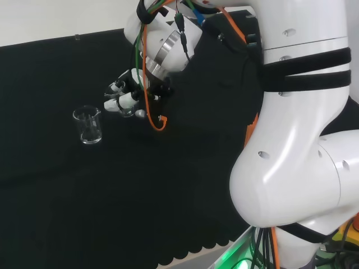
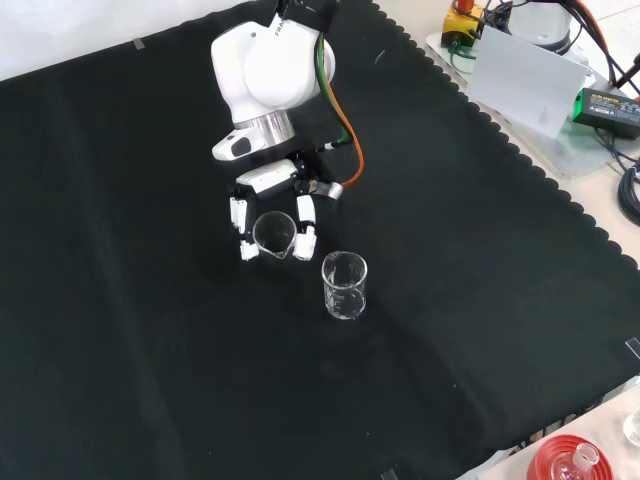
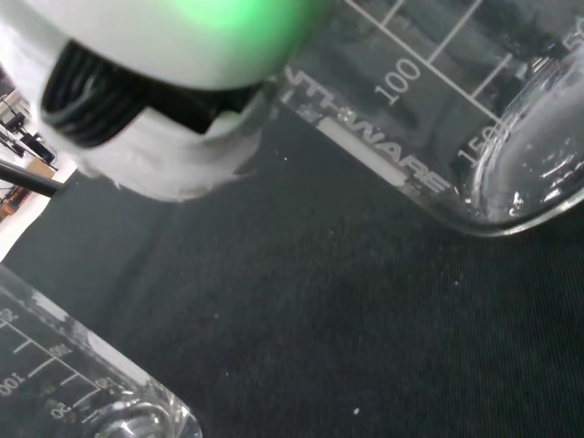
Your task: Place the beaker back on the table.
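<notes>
In the front view my hand [image 2: 268,181] hangs below the white arm with its fingers [image 2: 305,214] curled round a clear glass beaker [image 2: 273,233]. That beaker is tilted, its rim facing the camera, and it looks held just above the black cloth. A second clear beaker [image 2: 344,285] stands upright on the cloth just in front of the hand, apart from it. In the head view the hand [image 1: 124,100] is right of the standing beaker [image 1: 88,124]. The wrist view shows the held beaker [image 3: 474,109] close to the blurred white hand [image 3: 155,119], and the standing beaker [image 3: 73,383] beyond.
The black cloth [image 2: 150,350] lies bare around both beakers. Off the cloth in the front view sit a white box [image 2: 525,85] and a black adapter [image 2: 610,108] at the top right, and a red ribbed ring [image 2: 565,462] at the bottom right.
</notes>
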Robot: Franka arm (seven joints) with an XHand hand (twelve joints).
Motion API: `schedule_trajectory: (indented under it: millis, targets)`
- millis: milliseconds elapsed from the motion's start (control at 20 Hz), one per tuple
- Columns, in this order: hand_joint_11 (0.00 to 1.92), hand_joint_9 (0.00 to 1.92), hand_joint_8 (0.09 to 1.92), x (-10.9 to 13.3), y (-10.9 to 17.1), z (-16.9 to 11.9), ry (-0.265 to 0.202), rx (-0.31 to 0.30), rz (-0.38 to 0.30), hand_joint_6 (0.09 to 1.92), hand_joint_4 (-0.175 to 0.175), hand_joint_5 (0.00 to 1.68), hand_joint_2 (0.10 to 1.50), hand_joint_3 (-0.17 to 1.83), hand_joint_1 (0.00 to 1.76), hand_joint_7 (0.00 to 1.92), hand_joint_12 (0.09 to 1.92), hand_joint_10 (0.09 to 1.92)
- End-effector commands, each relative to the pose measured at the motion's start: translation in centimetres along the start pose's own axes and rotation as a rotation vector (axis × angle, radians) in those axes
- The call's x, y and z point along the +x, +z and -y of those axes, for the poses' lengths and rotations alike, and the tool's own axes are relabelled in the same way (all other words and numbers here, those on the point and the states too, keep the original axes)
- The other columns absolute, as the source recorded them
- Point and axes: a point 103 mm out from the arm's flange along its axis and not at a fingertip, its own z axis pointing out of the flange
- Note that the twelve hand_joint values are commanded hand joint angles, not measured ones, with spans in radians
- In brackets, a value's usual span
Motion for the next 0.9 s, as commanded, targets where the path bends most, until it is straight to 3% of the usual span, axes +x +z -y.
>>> schedule_trajectory:
  millis: [50,400,650,900]
  targets:
    - [1.29,1.61,0.09,0.5,1.5,0.2,-0.012,0.013,0.021,0.47,0.012,1.39,0.59,0.7,1.19,1.71,0.77,0.09]
    - [1.29,1.61,0.09,-0.8,0.8,0.4,0.028,0.01,-0.081,0.46,0.007,1.4,0.6,0.69,1.19,1.71,0.77,0.09]
    - [1.29,1.61,0.09,-1.4,0.4,0.5,0.044,0.001,-0.072,0.43,0.003,1.41,0.61,0.67,1.19,1.71,0.77,0.09]
    - [1.29,1.61,0.09,-1.9,0.4,0.8,0.037,0.031,-0.08,0.43,0.003,1.41,0.61,0.67,1.19,1.7,0.77,0.09]
